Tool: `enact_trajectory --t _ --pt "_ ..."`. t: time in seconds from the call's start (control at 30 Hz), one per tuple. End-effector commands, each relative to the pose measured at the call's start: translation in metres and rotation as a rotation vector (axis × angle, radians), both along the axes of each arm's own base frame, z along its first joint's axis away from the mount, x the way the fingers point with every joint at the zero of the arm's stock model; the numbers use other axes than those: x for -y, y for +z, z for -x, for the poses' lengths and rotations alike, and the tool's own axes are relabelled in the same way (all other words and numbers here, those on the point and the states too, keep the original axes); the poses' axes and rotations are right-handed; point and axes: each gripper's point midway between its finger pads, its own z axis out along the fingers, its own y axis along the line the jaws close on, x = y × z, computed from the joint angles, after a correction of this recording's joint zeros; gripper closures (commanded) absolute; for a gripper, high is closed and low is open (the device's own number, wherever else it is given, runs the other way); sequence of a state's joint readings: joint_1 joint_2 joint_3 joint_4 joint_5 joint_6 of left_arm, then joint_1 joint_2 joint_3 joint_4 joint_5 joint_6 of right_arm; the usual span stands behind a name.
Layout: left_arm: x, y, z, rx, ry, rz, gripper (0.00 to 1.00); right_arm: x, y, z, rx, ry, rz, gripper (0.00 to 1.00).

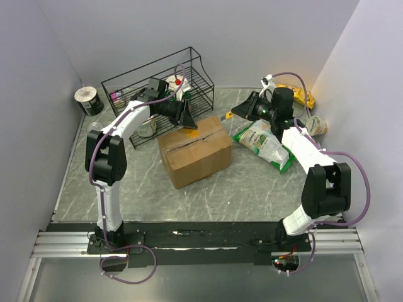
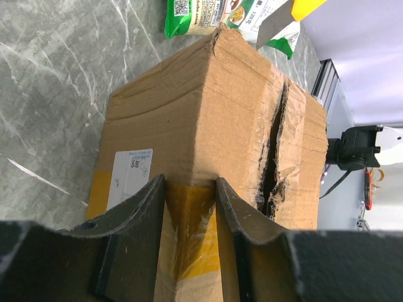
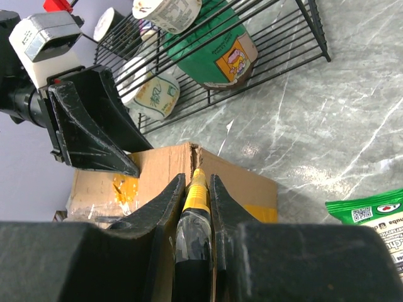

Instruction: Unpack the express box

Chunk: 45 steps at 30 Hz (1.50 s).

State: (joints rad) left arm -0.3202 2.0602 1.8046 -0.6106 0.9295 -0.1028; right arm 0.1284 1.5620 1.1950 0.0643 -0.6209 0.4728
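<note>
The express box (image 1: 192,151), a brown carton with a torn tape seam (image 2: 274,145) along its top and a yellow label, sits mid-table. My left gripper (image 1: 187,119) rests on its far top edge. Its fingers are apart and straddle the yellow-labelled edge (image 2: 190,182), clamping it. My right gripper (image 1: 234,113) hovers just beyond the box's far right corner. In the right wrist view this gripper (image 3: 196,178) is shut on a yellow-and-black cutter tool (image 3: 196,195). The tool's tip points at the box's corner seam (image 3: 198,154).
A black wire rack (image 1: 157,78) with bottles and cups stands behind the box. A green snack bag (image 1: 264,141) lies to the box's right. A yellow packet (image 1: 296,94) and a cup (image 1: 317,126) are at the far right. A roll (image 1: 88,100) stands far left.
</note>
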Motion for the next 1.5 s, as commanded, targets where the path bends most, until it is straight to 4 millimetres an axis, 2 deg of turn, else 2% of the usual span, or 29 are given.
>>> enact_trajectory --t 0.0,0.17,0.2,0.3,0.9,1.47 --pt "0.003 -0.027 -0.001 -0.052 0.025 -0.049 0.71 -0.005 0.018 0.008 0.044 0.023 0.009 1.00" --pt "0.002 -0.031 -0.004 -0.053 0.040 -0.061 0.82 -0.005 0.015 0.014 0.029 0.017 0.014 1.00" --pt "0.002 -0.032 -0.004 -0.057 0.042 -0.063 0.89 -0.005 0.015 0.016 0.028 0.018 0.017 1.00" --pt "0.001 -0.032 -0.006 -0.055 0.051 -0.069 0.99 -0.003 0.014 0.022 0.020 0.015 0.023 1.00" --pt "-0.014 -0.044 -0.020 -0.018 0.155 -0.180 0.99 0.002 0.000 0.069 -0.024 0.013 0.060 1.00" --pt "-0.028 -0.048 -0.033 0.021 0.242 -0.254 0.99 0.009 -0.001 0.098 -0.033 -0.007 0.088 1.00"
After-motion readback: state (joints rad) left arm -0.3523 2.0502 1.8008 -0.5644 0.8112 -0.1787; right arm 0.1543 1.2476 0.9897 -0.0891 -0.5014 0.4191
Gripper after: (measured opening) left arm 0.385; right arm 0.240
